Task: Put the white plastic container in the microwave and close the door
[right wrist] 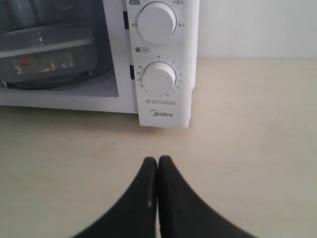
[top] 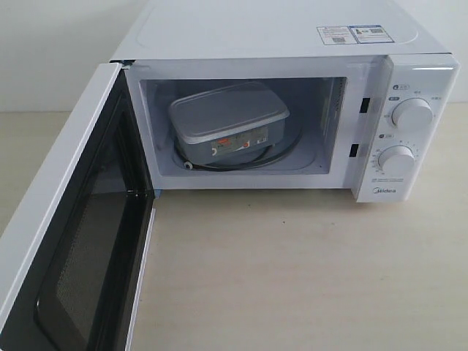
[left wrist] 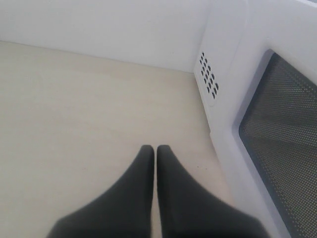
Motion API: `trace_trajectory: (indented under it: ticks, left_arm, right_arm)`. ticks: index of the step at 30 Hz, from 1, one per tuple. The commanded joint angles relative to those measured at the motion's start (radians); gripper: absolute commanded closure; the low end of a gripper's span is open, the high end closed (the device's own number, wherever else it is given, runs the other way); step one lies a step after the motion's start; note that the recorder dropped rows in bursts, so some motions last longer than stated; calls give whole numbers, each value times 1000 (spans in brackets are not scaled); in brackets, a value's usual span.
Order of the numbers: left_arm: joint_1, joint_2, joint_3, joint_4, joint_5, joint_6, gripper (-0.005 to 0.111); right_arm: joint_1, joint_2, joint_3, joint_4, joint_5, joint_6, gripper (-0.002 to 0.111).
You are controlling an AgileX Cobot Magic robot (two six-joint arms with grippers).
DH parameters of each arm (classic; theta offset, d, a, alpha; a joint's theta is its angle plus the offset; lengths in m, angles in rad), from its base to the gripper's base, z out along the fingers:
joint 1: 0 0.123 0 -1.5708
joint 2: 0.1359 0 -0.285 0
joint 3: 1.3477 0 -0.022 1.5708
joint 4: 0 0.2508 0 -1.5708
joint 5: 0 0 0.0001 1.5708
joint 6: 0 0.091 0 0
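The white plastic container [top: 229,117] sits inside the microwave [top: 292,44] cavity on the turntable, label facing out; the right wrist view shows part of the container [right wrist: 47,52]. The door [top: 69,241] stands wide open at the left, mesh inner face toward the cavity. Neither gripper shows in the exterior view. My left gripper [left wrist: 154,148] is shut and empty above the tabletop, beside the door's outer face [left wrist: 277,134]. My right gripper [right wrist: 157,159] is shut and empty over the table, in front of the dial panel [right wrist: 161,74].
Two round white dials [top: 412,113] [top: 396,159] sit on the microwave's right panel above the Midea logo. Stickers lie on its top. A pale wooden table [top: 292,278] stretches in front. A white wall stands behind.
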Motion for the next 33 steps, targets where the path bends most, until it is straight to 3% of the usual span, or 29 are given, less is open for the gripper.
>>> trace_trajectory:
  ticks: [1, 12, 20, 33]
  left_arm:
    - [0, -3, 3, -4, -2, -5, 102]
    - [0, -3, 3, -4, -2, -5, 102]
    - [0, -3, 3, -4, -2, -5, 102]
    - [0, -3, 3, -4, -2, -5, 102]
  right_arm:
    - [-4, -4, -1, 29, 0, -66, 108]
    - [-6, -4, -1, 31, 4, -64, 108]
    - [-108, -4, -1, 31, 1, -64, 108]
    - [-110, -4, -1, 31, 1, -64, 108]
